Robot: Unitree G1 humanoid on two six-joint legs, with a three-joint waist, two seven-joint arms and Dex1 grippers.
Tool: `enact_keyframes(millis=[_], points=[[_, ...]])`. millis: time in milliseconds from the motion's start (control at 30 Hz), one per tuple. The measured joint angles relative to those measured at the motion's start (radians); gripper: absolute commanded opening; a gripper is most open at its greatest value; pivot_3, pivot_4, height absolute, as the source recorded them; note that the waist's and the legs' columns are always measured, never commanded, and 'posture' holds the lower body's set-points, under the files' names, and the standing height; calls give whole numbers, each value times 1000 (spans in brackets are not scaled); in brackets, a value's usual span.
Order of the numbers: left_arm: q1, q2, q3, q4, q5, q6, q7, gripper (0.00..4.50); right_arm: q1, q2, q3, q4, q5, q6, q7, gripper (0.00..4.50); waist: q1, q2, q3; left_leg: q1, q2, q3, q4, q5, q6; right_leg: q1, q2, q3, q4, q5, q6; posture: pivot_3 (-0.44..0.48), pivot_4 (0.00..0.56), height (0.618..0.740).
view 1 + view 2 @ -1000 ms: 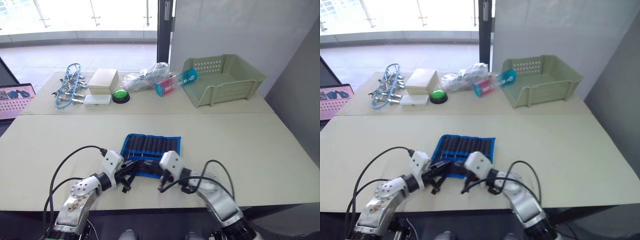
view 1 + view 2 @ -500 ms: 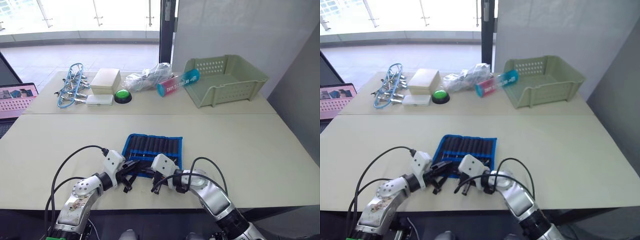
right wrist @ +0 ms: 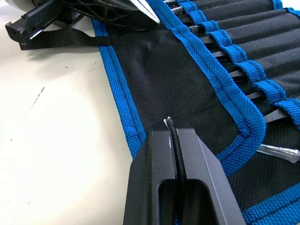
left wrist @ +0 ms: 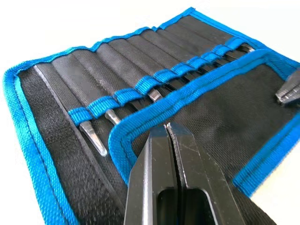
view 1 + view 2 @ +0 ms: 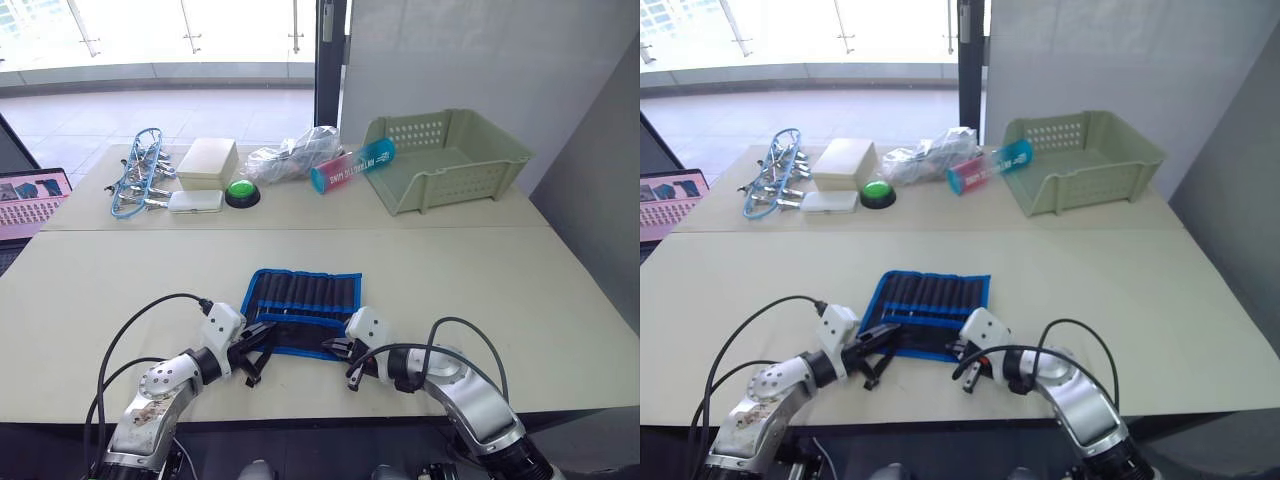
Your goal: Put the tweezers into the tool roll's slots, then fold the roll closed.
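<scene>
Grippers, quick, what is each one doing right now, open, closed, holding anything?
Left gripper: fingers closed, empty, over the tool roll flap.
Right gripper: fingers closed, empty, at the flap's blue edge.

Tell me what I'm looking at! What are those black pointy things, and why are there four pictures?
This is a robot with two arms. Two pictures come from cameras in its head, looking down at a table. The other two come from little cameras on its wrists, so you see each hand up close. The black pointy things are its fingers.

In front of it lies a tool roll, a black cloth pouch with blue edges. Thin tweezers sit tucked in its slots. The left hand and right hand are both pinched shut, right by the roll's near flap. I can't tell if they grip the cloth.

Farther back sit a green basket, a green button and a beige box.
</scene>
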Motion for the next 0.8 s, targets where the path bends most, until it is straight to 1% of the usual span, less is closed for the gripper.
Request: enact_keyframes(millis=[133, 233, 300, 333, 433, 500, 567, 633, 667, 800], points=[[47, 60, 58, -40, -78, 2, -81, 42, -4, 29, -45, -17, 74, 13, 9, 0, -1, -1, 1, -6, 0, 0, 0, 0, -1, -5, 0, 0, 1, 0, 0, 0, 150, 716], [63, 93, 136, -94, -179, 21, -133, 0, -18, 28, -94, -66, 137, 30, 20, 865, 5, -3, 3, -6, 0, 0, 1, 1, -1, -6, 0, 0, 0, 0, 0, 0, 150, 716], [88, 150, 218, -135, -246, 23, -186, 0, -27, 24, -151, -106, 206, 68, 27, 1553, 5, -4, 4, -7, 0, 0, 0, 0, -1, -6, 0, 0, -1, 0, 0, 0, 150, 716], [106, 195, 261, -135, -273, 22, -228, 0, -34, 19, -187, -122, 250, 105, 26, 1899, 3, -5, 4, -6, 0, 0, 0, 0, -1, -6, 0, 0, -1, 0, 0, 0, 150, 716], [149, 295, 390, -81, -317, 14, -345, 859, -48, -26, -295, -138, 323, 199, -2, 2901, 5, -4, 4, -6, 0, 0, -1, 0, 1, -6, 0, 0, -2, 0, 0, 0, 150, 716], [158, 319, 427, -30, -332, 8, -405, 1506, -55, -52, -323, -122, 327, 249, -37, 3593, 5, -4, 4, -6, 0, 0, -1, -1, 1, -6, 0, 0, -2, 0, 0, 0, 150, 716], [157, 327, 433, 26, -332, -14, -458, 2183, -57, -71, -327, -78, 324, 297, -67, 4271, 6, -4, 4, -7, 0, 0, -1, -1, 1, -6, 0, 0, -3, 0, 0, 0, 150, 716], [154, 331, 435, 77, -330, -35, -497, 2862, -56, -75, -327, -38, 330, 359, -94, 4283, 6, -4, 4, -7, 0, 0, -1, -1, 1, -6, 0, -1, -3, 0, 0, 0, 150, 716], [152, 334, 435, 93, -330, -38, -510, 3114, -56, -72, -328, -26, 333, 386, -105, 4283, 6, -4, 4, -7, 0, 0, -1, 0, 1, -7, 0, -1, -3, 0, 0, 0, 150, 716], [129, 348, 434, 122, -330, -48, -557, 3114, -97, 2, -368, 16, 372, 497, -177, 4283, -3, -4, 4, -7, 0, 0, -1, 0, 0, -6, 0, 0, -2, 0, 0, 0, 150, 716]])
